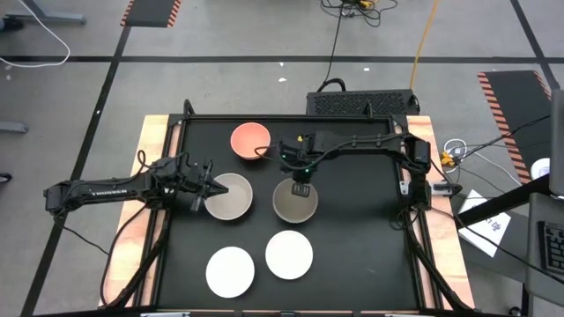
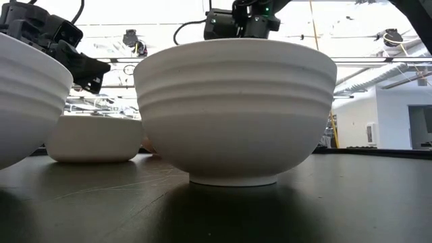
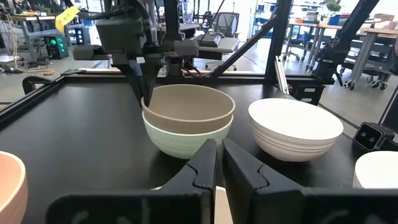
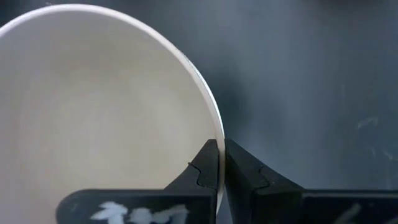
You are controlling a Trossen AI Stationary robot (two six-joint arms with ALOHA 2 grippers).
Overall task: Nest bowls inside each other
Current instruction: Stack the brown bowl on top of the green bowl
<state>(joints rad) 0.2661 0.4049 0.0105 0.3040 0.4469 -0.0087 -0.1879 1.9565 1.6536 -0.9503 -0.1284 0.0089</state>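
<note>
the right gripper [image 1: 300,188] was closed on the rim of the olive-grey bowl [image 1: 294,202], which sat nested in the mint green bowl [image 3: 180,138] at the table's middle. the left gripper [image 1: 201,203] was closed at the beige-grey bowl [image 1: 229,195]; i cannot tell if it gripped the rim.

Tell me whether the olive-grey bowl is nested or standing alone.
Nested: in the left wrist view the olive-grey bowl sits inside the mint green bowl, whose rim shows beneath it.
</note>
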